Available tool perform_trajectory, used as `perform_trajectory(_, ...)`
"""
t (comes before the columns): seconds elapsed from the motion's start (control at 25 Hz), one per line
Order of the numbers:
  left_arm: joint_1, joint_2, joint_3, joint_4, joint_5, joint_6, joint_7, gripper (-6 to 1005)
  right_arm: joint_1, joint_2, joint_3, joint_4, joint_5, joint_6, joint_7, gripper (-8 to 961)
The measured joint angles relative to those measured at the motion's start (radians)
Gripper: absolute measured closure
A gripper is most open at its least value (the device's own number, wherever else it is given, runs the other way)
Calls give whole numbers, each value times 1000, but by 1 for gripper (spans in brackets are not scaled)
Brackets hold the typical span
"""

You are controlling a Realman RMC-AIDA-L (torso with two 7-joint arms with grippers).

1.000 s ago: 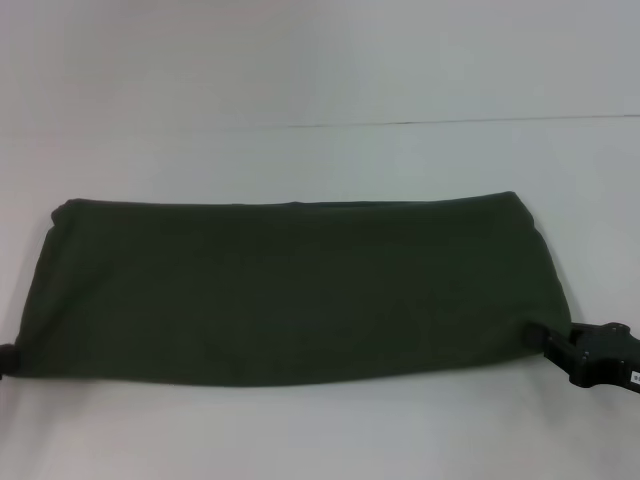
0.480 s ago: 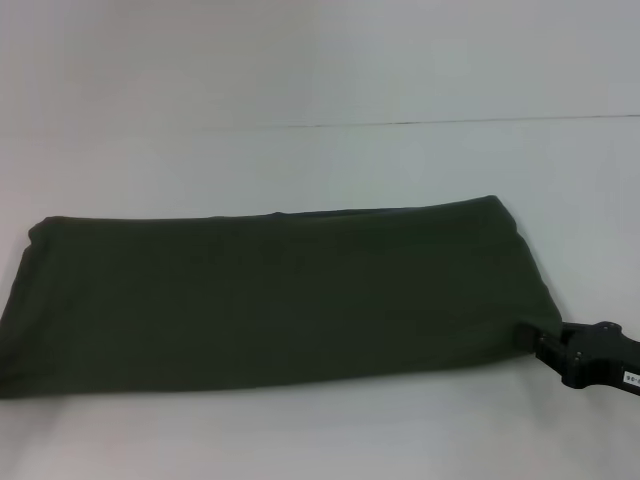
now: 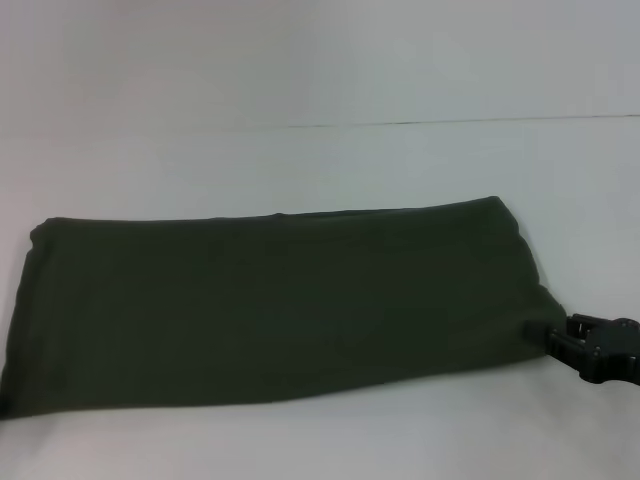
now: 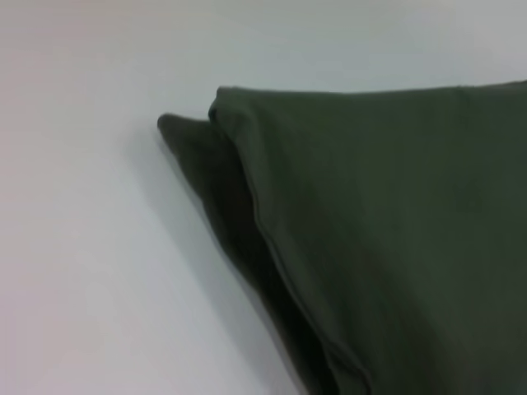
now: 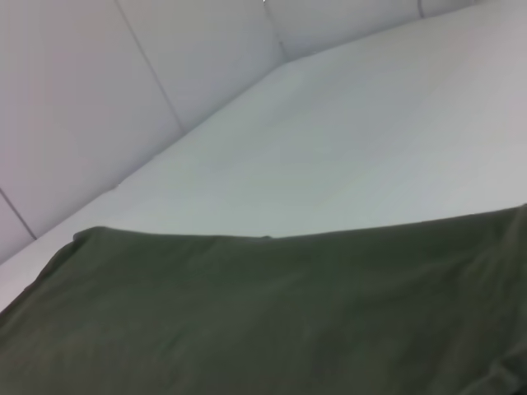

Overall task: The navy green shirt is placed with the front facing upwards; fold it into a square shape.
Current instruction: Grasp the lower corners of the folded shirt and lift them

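The navy green shirt (image 3: 280, 300) lies as a long folded band across the white table, plain dark olive side up, with no lettering or collar showing. My right gripper (image 3: 562, 343) sits low at the band's near right corner, right against the cloth. The right wrist view looks along the shirt's (image 5: 247, 321) flat top. The left wrist view shows a left corner of the shirt (image 4: 395, 230), where stacked layers overlap and a lower layer pokes out. My left gripper shows in no view.
The white table (image 3: 320, 160) extends beyond the shirt to a thin seam line (image 3: 400, 123) at the back. A strip of bare table runs along the near edge, in front of the shirt.
The shirt slid left until its left end reached the picture's edge, then stayed put. The left gripper left the view. The right gripper has stayed at the corner.
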Motion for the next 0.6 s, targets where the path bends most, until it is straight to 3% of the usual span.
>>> perform_trajectory(0.12,-2,-1,-5,2,0,-12,-24,793,0,-4,5,-3,0,-7,1,776)
perform_trajectory(0.32,-5,2,-13,18,-7,-19,-73,605,-2,-14,21,-15,1,-33,1,511)
perform_trajectory(0.6,-6,7,-66,38,-66,-14,-95,419,-4,-27,34,-18,-3,-42,-2,254)
